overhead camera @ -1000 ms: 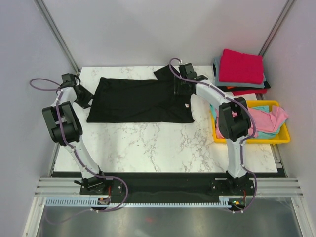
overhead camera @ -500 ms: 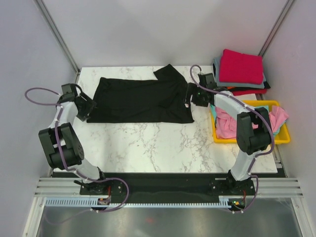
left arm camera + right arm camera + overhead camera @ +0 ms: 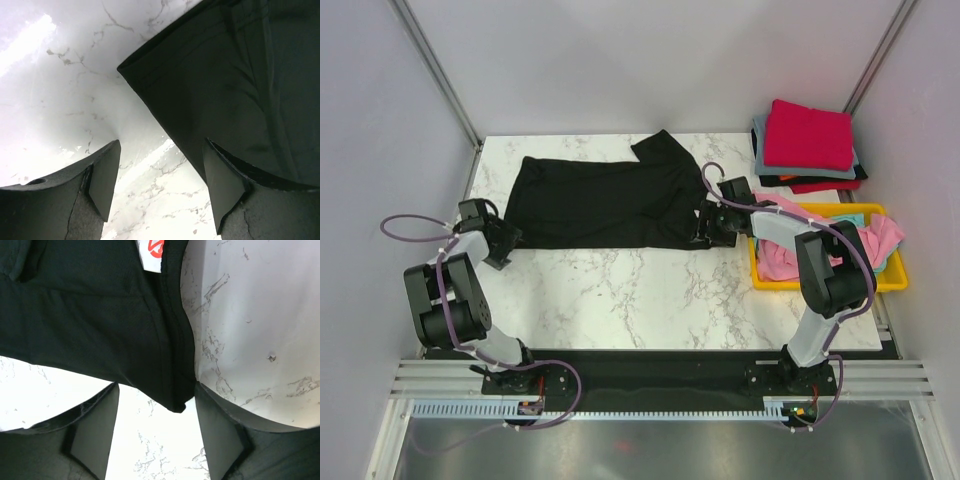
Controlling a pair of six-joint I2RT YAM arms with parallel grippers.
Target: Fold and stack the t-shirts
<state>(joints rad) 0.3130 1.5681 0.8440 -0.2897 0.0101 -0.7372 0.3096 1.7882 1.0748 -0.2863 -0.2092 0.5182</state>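
Top external: black t-shirt (image 3: 595, 200) lies on worktop (image 3: 620, 300); left claw (image 3: 506, 243), right claw (image 3: 706, 228) spread wide, maybe touching its corners.

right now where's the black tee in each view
top external: tee spread across the far middle of the table.
left wrist: tee fills the right side, one corner pointing left.
right wrist: tee fills the upper left, one corner pointing down at bottom centre.
shared landmark: the marble table under it in all three.
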